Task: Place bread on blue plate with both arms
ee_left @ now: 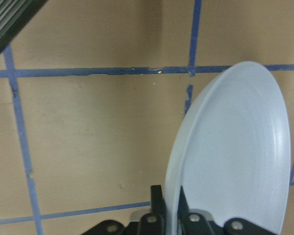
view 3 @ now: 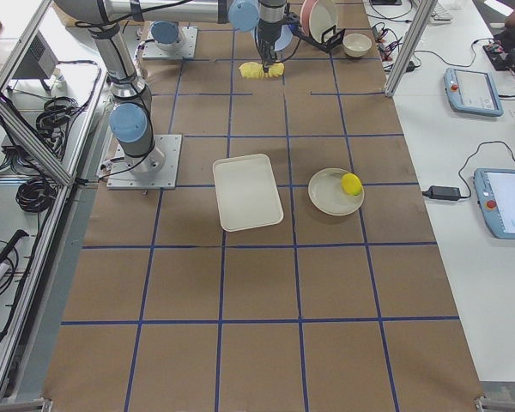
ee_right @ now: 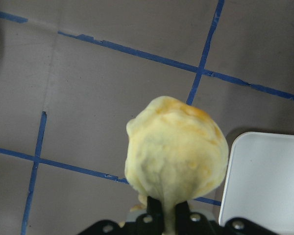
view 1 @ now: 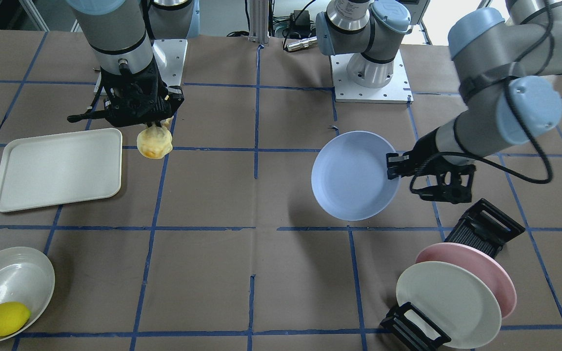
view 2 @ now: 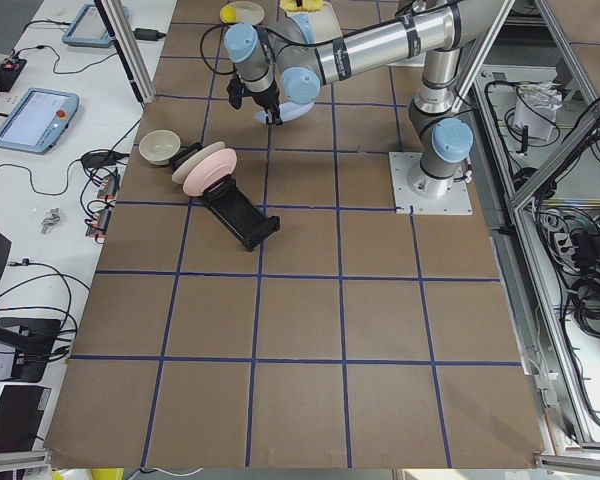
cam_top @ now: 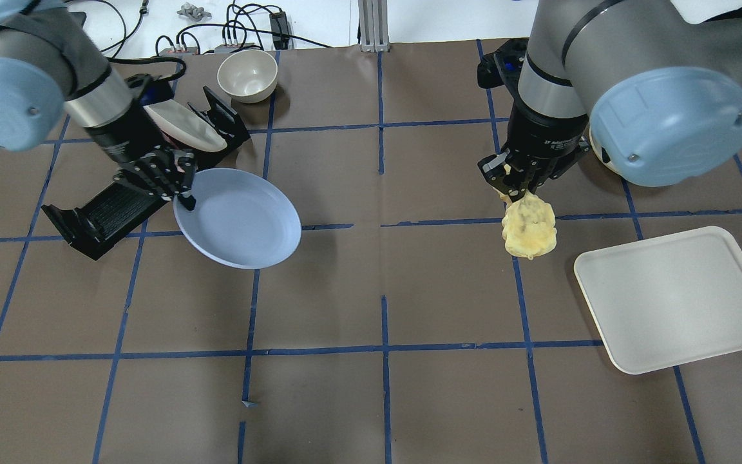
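My left gripper [cam_top: 181,193] is shut on the rim of the blue plate [cam_top: 242,222] and holds it tilted above the table; it also shows in the front view, gripper [view 1: 392,166] and plate [view 1: 351,175], and in the left wrist view [ee_left: 240,156]. My right gripper [cam_top: 518,187] is shut on one end of the golden-yellow bread [cam_top: 529,229], which hangs down from it above the table. The bread also shows in the front view [view 1: 154,141] below that gripper [view 1: 156,124] and in the right wrist view [ee_right: 176,152].
A cream tray [cam_top: 680,296] lies right of the bread. A black dish rack [cam_top: 113,200] with a pink plate [view 1: 486,273] and a cream-white plate [view 1: 447,302] stands by the left arm. A small bowl [cam_top: 247,75] sits at the back. A lemon [view 1: 4,319] lies in a white bowl [view 1: 12,278].
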`<state>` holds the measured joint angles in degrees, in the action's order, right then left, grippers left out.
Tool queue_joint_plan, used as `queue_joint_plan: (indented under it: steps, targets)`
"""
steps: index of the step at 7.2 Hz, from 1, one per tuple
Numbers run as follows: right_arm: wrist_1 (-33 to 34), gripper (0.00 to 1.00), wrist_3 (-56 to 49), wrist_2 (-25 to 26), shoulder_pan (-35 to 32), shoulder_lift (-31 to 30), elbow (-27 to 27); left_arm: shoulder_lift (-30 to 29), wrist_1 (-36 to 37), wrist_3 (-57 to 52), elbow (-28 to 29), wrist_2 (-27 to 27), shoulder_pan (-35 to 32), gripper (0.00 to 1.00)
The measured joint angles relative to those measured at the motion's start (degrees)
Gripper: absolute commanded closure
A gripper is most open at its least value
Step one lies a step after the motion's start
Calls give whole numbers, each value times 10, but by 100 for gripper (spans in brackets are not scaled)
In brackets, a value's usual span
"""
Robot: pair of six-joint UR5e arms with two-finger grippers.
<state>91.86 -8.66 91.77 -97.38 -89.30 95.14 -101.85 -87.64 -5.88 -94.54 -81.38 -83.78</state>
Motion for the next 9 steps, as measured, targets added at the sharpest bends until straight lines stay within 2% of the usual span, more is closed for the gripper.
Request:
queue_joint_plan:
  steps: [2,5,6,7,8,9]
  targets:
    - [2,88,-1,5,0,2,-1,-37,92,70,-11,44,-84,85]
    - [12,88,-5,2,-1,22,-5,-111,224,86,-20,83,-128,84]
    - [22,88,-5,2,-3,30,-6,-133,254,86,-21,99,-132,56]
    - [40,88,-3,1,-7,47,-9,-148,272,88,-21,107,-135,5]
    - [58,88,-1,2,-17,72,-20,-151,279,91,-21,109,-135,0]
    - [72,88,2,3,-33,104,-44,-146,281,94,-19,110,-134,0]
